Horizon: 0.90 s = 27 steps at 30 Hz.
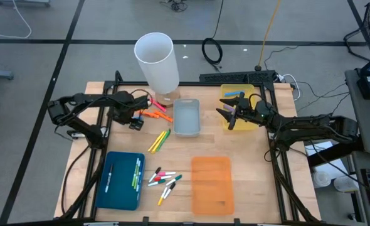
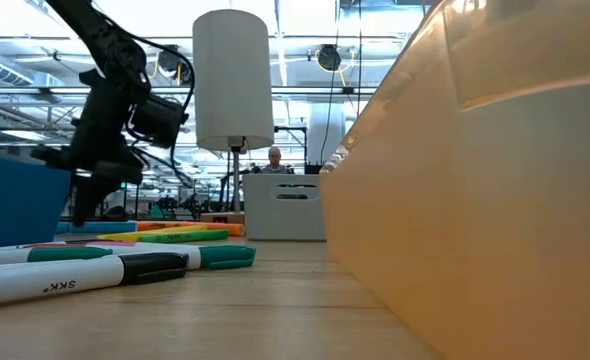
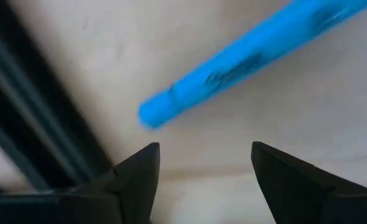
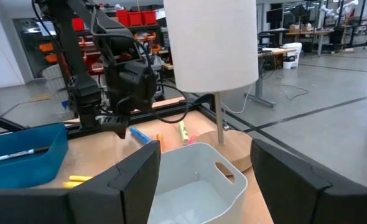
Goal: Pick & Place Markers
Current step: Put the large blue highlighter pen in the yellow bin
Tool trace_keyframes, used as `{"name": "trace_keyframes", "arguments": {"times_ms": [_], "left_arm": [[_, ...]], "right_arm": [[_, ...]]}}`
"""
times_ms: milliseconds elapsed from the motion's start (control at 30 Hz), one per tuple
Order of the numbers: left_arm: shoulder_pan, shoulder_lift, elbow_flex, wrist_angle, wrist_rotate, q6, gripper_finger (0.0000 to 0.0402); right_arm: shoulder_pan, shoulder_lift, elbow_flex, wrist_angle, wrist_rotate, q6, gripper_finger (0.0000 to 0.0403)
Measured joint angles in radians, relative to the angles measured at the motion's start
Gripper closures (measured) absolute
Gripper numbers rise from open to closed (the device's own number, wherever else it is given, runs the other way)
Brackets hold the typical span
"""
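My left gripper (image 3: 205, 155) points down, open, just above a blue marker (image 3: 246, 56) that lies flat on the wooden table; it touches nothing. The right wrist view shows the same gripper (image 4: 118, 124) beside that marker (image 4: 140, 135). Orange and pink markers (image 1: 153, 115) lie right of my left gripper (image 1: 135, 120). Yellow and green markers (image 1: 160, 140) lie mid-table, and white-bodied ones (image 1: 164, 179) lie near the front. My right gripper (image 1: 229, 116) hovers level and open at the yellow tray (image 1: 251, 122), with nothing between its fingers (image 4: 140, 180).
A tall white cylinder (image 1: 155, 59) stands on a stem at the back. A grey bin (image 1: 186, 117) sits mid-table, a blue tray (image 1: 119, 188) holding markers at the front left, and an orange tray (image 1: 211, 183) at the front right. A blue marker (image 1: 232, 94) lies in the yellow tray.
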Motion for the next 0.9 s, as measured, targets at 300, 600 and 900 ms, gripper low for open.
{"name": "trace_keyframes", "arguments": {"times_ms": [300,600,900], "left_arm": [[0.003,0.000,0.000,0.100,-0.063,0.198,0.0144],[0.003,0.000,0.000,0.205,-0.075,0.424,0.0144],[0.015,-0.005,-0.082,0.348,0.019,0.495,0.0145]], "right_arm": [[0.000,0.000,0.000,0.002,0.000,0.000,0.0165],[0.000,0.000,0.000,0.002,0.000,-0.004,0.0165],[0.000,0.000,0.000,0.000,0.000,-0.004,0.0165]]}}
